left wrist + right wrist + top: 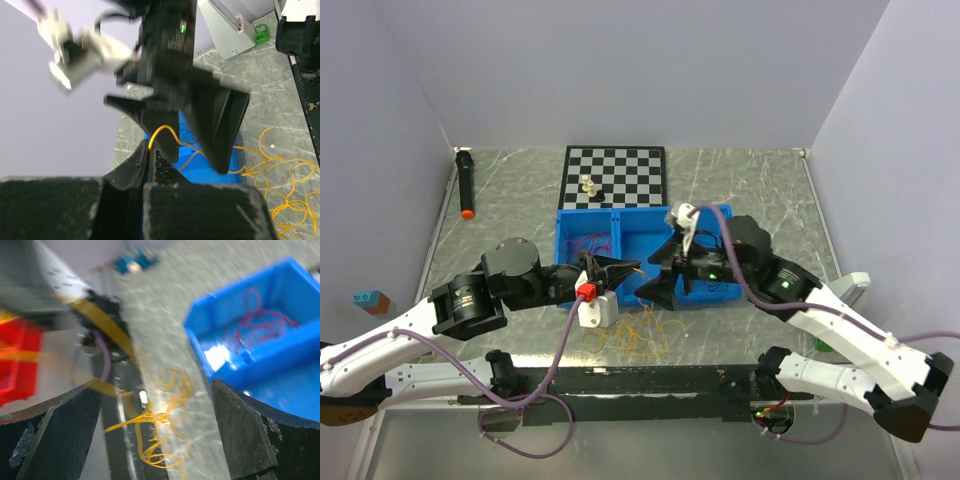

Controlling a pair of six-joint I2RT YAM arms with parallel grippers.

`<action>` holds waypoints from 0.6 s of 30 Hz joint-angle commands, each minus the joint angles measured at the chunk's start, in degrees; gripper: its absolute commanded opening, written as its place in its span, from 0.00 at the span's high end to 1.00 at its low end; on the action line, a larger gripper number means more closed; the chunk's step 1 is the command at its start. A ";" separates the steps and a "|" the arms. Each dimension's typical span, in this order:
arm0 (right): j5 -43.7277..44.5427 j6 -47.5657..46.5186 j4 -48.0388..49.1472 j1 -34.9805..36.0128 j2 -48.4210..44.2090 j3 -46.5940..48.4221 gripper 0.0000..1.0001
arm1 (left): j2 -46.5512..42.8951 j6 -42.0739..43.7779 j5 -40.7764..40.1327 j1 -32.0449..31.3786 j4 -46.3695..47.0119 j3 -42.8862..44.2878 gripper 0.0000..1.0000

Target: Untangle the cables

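Observation:
The cables lie in three places. A loopy orange-yellow bunch (635, 335) lies on the table in front of the blue bin (620, 215), a red-magenta wire (588, 241) lies in the bin's left compartment, and a dark wire in the right one. My left gripper (628, 268) is shut on one yellow strand (165, 129), which arches up from between its closed jaws (150, 148) and runs down to the bunch (285, 200). My right gripper (665, 278) is open and empty, close in front of the left one, at the bin's front wall. The right wrist view, which is blurred, shows the yellow bunch (160, 430) below the wide-open right gripper (155, 387).
A chessboard (616, 176) with small pieces (588, 185) lies behind the bin. A black marker with an orange tip (466, 185) lies at the far left. Small blocks (370, 299) sit at the left edge. A black strip (650, 380) runs along the near edge.

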 commanded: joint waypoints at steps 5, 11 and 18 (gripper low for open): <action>8.97 -0.99 4.84 2.99 3.64 1.80 0.19 | -0.93 -1.73 -0.27 0.14 3.16 1.15 0.99; 13.09 0.25 6.34 3.43 1.02 1.80 1.00 | -1.81 -4.70 -3.95 0.31 6.93 -1.13 0.58; 14.60 -0.55 0.90 3.52 -2.51 6.90 1.00 | -5.14 -16.57 -7.92 4.00 10.37 -9.91 0.02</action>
